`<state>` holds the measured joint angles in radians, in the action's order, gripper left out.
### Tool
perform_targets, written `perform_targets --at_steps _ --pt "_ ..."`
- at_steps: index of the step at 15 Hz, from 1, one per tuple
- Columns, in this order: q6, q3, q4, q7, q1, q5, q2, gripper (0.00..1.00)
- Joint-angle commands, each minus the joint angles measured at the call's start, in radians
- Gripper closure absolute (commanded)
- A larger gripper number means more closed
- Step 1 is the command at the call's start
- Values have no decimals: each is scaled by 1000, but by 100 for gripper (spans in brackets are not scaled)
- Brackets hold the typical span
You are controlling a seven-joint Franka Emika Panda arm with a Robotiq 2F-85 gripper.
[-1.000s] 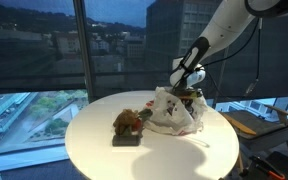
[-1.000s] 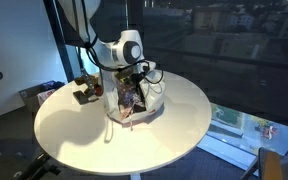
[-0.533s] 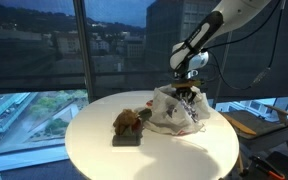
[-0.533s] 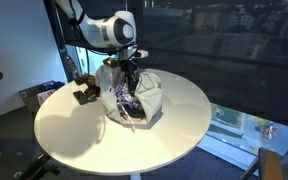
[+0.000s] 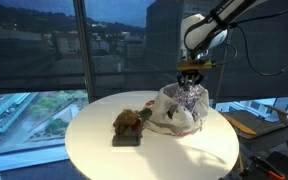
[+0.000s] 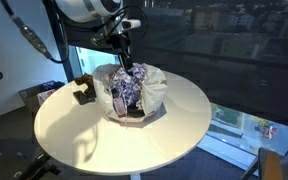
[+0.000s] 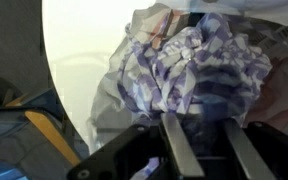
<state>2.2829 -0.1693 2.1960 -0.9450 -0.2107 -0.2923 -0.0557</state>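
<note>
Hard to make out
- Grip point: in both exterior views the tips of the gripper are lost in fabric. The wrist view shows two metal fingers drawn close on a fold of the checked cloth. The pinch itself sits behind bunched fabric.
- Cloth's lower end: it sinks into the mouth of the plastic bag, so where it stops cannot be told.
- Bag contents: reddish and dark patches show through the plastic, but nothing can be identified.
- Arm: cut off by the top edge in both exterior views.
- Brown soft toy: too small and blurred to say what it depicts.

Count
- One gripper, pinching the cloth.
- One checked cloth, purple and white and crumpled, hanging from the gripper directly over the bag, with its lowest folds inside the opening.
- One plastic bag, whitish and rumpled, open at the top, standing on the table.
- One round white table.
- One brown soft toy on one dark flat base, near the bag.
</note>
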Motion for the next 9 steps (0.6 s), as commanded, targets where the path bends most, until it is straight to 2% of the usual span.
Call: perform_targets --at_steps 1,6,9 --pt "43 89 102 -62 67 -155 209 93" --pt "61 214 114 -12 142 -253 385 93" --pt "98 271 103 49 159 -258 449 94"
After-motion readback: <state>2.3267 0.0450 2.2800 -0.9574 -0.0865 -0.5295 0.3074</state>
